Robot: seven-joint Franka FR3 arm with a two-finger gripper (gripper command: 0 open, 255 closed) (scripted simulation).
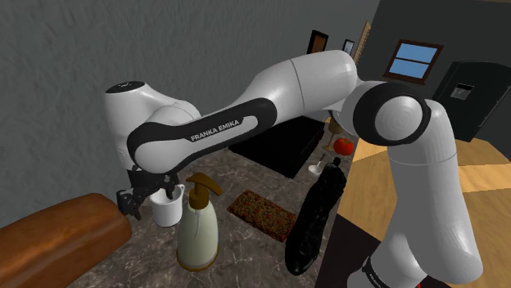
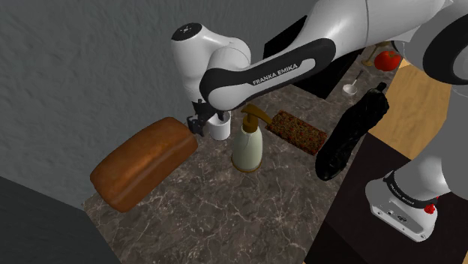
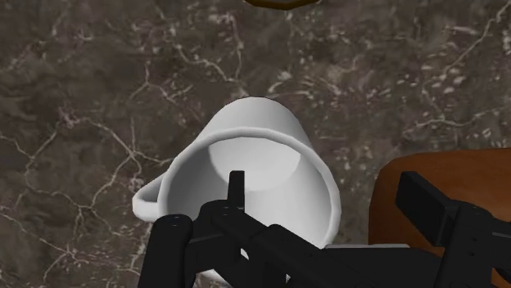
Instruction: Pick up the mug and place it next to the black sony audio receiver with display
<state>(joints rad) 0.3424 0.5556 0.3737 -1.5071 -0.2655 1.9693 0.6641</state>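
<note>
Two open fingers point(image 3: 236, 192) straddle the mug point(image 3: 246, 151) wall, holding nothing; closing could knock it into the bread point(image 1: 57, 237), at its 8 o'clock in shoulder view.

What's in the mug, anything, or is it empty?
Empty: the wrist view looks down into the mug and its white inside is bare to the bottom.

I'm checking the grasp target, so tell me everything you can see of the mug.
The mug is plain white and smooth, with a round open mouth, an empty inside and a loop handle on one side. It looks upright on the dark marbled counter, between the brown loaf and the pump bottle, close to both. The gripper is open over it, one finger inside the mouth and one outside the wall; neither plainly touches it.
</note>
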